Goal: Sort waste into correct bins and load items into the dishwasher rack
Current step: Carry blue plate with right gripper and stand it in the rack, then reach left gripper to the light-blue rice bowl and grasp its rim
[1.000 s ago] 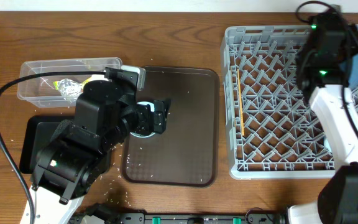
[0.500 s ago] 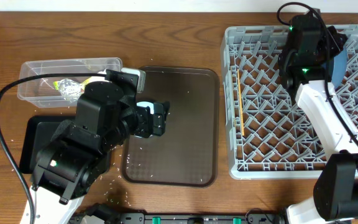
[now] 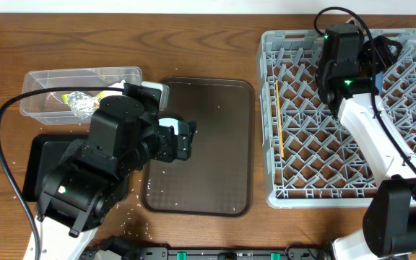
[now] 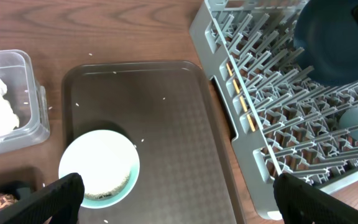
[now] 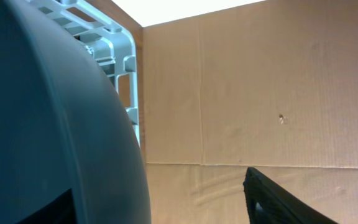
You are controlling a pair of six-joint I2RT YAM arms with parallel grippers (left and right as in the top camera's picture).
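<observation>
Since the blue plate leans among the dishwasher rack pegs for support, the right gripper is spread; the left gripper hovers spread above the bowl.

A brown tray lies flat on the wooden table, long sides running front to back, its surface finely textured. In the right wrist view a tan cardboard wall stands upright, creased horizontally low down.

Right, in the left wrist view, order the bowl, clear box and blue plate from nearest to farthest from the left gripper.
1. bowl, on the brown tray, by the left gripper.
2. clear box, left of the tray.
3. blue plate, in the rack, far right.
</observation>
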